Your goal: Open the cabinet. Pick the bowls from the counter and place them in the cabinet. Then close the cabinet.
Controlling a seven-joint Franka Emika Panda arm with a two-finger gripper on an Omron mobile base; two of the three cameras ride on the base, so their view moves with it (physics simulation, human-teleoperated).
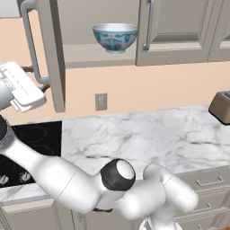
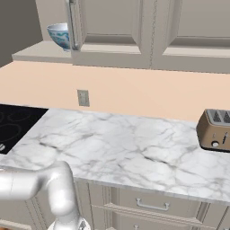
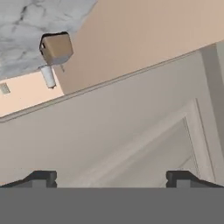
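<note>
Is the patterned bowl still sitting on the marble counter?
No, the patterned bowl stands on the shelf of the cabinet, above the counter.

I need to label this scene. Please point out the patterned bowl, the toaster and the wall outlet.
patterned bowl [image 1: 115,38], left base view, its outer side.
toaster [image 2: 215,130], right base view, its front face.
wall outlet [image 1: 101,102], left base view, plate centre.

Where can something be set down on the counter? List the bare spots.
The counter is bare marble from the cooktop across to the toaster. In the cabinet, the shelf beside the patterned bowl is free on its left. Only the toaster's end is taken.
</note>
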